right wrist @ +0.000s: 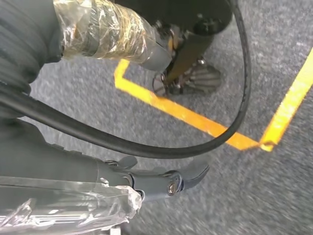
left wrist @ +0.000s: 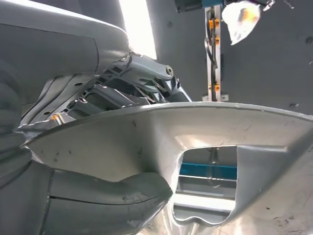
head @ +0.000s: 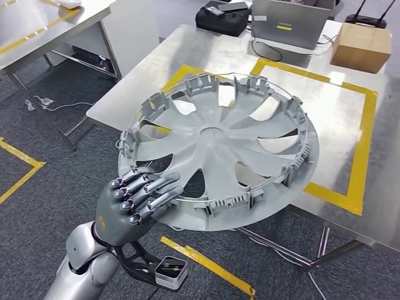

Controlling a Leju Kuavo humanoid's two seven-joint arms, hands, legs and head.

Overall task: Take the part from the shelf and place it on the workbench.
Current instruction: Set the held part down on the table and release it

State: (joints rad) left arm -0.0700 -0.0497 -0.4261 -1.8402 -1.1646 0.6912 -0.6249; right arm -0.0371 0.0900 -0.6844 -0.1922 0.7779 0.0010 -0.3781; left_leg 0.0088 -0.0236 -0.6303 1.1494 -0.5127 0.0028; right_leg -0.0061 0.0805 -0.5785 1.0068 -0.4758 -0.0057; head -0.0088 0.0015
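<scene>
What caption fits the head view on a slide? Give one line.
Left hand grips the rim of a grey wheel cover, holding it over the yellow-taped workbench.

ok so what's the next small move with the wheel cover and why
Probably carry it a little further forward, then lower it. The left hand grips the wheel cover by its near rim, and that near part overhangs the workbench edge, short of the yellow-taped square.
</scene>
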